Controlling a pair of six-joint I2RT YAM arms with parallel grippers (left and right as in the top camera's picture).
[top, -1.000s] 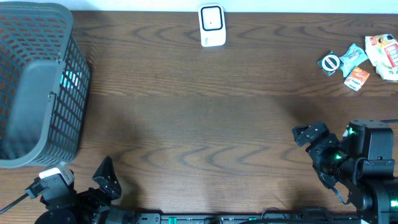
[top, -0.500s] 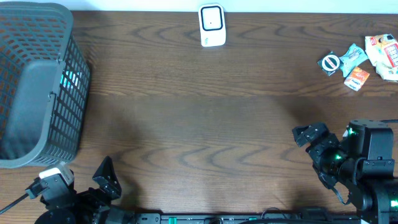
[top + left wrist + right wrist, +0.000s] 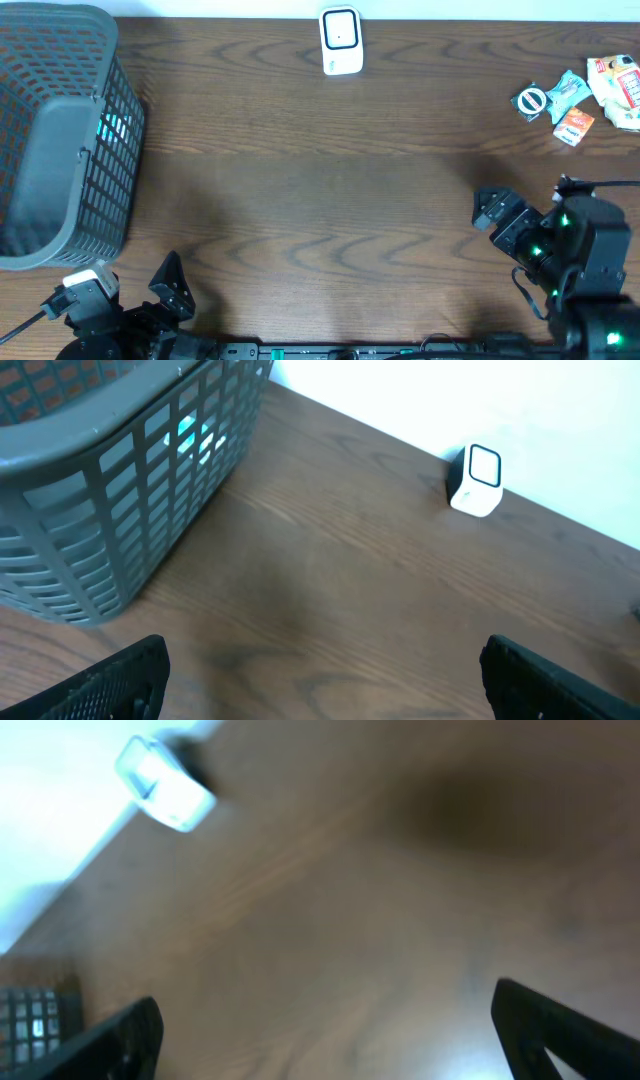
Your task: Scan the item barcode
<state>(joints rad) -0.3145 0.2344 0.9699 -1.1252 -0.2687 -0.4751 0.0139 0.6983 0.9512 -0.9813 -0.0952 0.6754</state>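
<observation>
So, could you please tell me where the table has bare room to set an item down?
The wide middle of the table is bare, between the basket, the scanner and the right tool. It is crowded only at the far right corner, around the packets.

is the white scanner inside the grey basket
No, the white scanner stands on the table at its far edge, well apart from the grey basket at the left.

We see the tall grey basket (image 3: 60,130) filling the left side of the table (image 3: 320,210). The white scanner (image 3: 341,41) stands at the far edge, in the middle, and small packets (image 3: 580,95) lie grouped in the far right corner. Between them runs broad bare wood.
</observation>
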